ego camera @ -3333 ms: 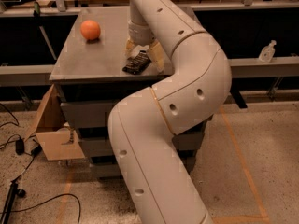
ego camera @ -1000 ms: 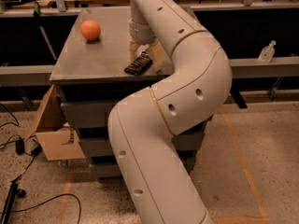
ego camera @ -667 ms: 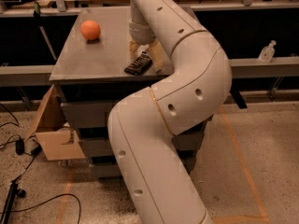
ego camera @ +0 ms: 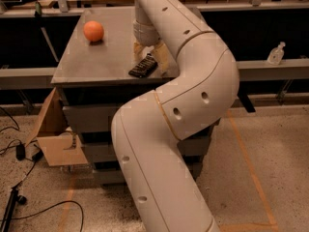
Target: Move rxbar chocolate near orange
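Two things matter on this worktop [ego camera: 91, 62]: the rxbar chocolate [ego camera: 143, 66], lying close to the front edge, and the orange [ego camera: 93, 31], sitting well apart from it toward the back left corner. My claw [ego camera: 150, 57] is down at the bar's far end, right over it. The bar is flat and slim, so I judge it must be taken from above before it can cross to the fruit. Whether the claw has closed on the bar I cannot tell; my wrist hides much of that spot. The worktop is a plain grey slab on a dark cabinet. An open cardboard box [ego camera: 50, 129] stands beside it on the speckled floor, a black cable [ego camera: 10, 208] trails nearby, and a small clear bottle [ego camera: 275, 53] rests on a rail to the right.
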`<state>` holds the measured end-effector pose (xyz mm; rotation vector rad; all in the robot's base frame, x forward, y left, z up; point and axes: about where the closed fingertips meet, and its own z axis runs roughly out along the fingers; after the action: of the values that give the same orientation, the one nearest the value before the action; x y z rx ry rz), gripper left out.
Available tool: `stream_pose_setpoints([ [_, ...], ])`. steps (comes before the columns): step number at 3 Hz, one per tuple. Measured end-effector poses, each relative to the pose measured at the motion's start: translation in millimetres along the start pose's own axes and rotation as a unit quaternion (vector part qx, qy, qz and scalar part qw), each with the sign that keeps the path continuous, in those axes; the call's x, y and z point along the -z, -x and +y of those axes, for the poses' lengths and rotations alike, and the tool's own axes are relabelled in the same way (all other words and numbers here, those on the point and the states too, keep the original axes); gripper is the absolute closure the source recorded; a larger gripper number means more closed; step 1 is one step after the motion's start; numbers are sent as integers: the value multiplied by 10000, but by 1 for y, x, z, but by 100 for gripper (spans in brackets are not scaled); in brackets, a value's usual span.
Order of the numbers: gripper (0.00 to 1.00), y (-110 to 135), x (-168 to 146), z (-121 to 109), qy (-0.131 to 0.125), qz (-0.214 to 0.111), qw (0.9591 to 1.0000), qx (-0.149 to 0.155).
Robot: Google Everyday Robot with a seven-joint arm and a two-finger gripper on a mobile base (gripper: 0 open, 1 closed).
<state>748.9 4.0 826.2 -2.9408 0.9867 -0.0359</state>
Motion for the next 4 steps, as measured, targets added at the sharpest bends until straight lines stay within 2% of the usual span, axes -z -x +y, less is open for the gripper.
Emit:
stream_pose_setpoints([
  [4, 57, 0, 2, 1, -4, 1, 10000, -8],
])
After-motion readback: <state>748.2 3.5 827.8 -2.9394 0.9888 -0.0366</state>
